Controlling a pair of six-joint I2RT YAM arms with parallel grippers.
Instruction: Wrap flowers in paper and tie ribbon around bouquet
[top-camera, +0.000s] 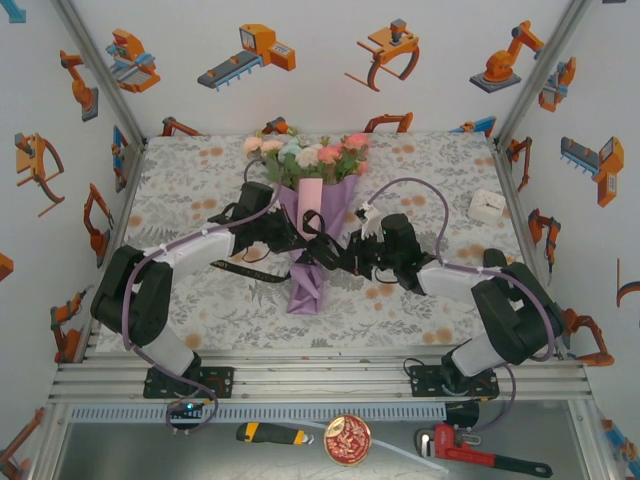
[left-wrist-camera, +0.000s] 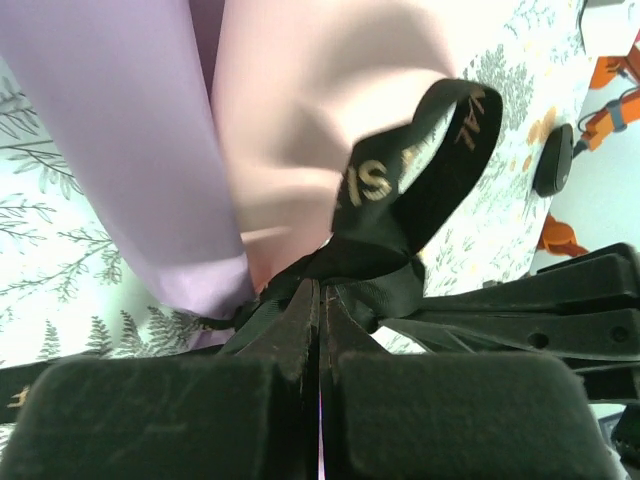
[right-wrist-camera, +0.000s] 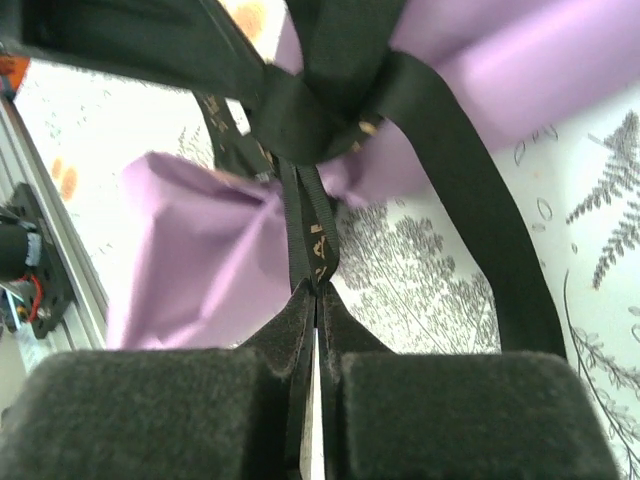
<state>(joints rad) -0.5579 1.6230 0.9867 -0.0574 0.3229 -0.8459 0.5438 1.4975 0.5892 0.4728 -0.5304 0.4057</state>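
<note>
A purple paper bouquet (top-camera: 318, 212) lies mid-desk (top-camera: 200, 300), blooms at the far end. The left claw (left-wrist-camera: 318, 300) and right claw (right-wrist-camera: 315, 296) each pinch the soft, floppy black ribbon (left-wrist-camera: 432, 160) at its waist. The ribbon is probably slippery, so grip close to the knot; the thin paper creases easily.

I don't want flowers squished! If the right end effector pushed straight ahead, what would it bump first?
Probably the ribbon knot just ahead, with the paper behind it; depth is unclear.
</note>
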